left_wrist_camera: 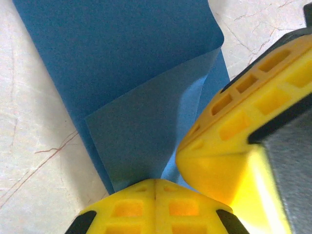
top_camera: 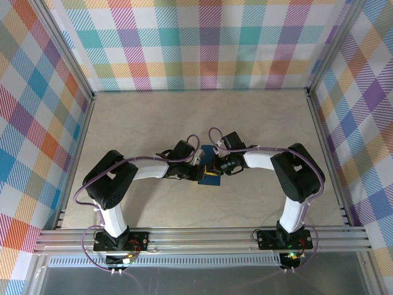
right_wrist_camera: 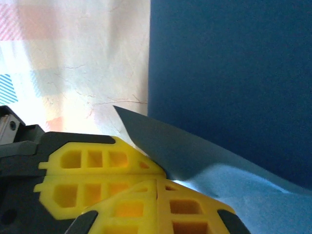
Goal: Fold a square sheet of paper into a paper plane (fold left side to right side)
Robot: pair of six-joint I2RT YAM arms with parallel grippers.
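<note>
The left gripper [left_wrist_camera: 155, 194] and right gripper [right_wrist_camera: 157, 191], jaws closed, are each pinching a raised flap of the square sheet of paper [left_wrist_camera: 122, 63], which is lying mid-tabletop [top_camera: 153, 117], toward the near edge.

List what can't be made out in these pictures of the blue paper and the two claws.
- Top view: the blue paper is mostly covered by the left claw and the right claw. Its folds are too small to read.
- Left wrist view: the paper's near edge is hidden behind the shut fingertips. Whether it is pinched or just pressed is unclear.
- Right wrist view: the frame's right edge cuts off the paper, and glare washes out the table.
</note>
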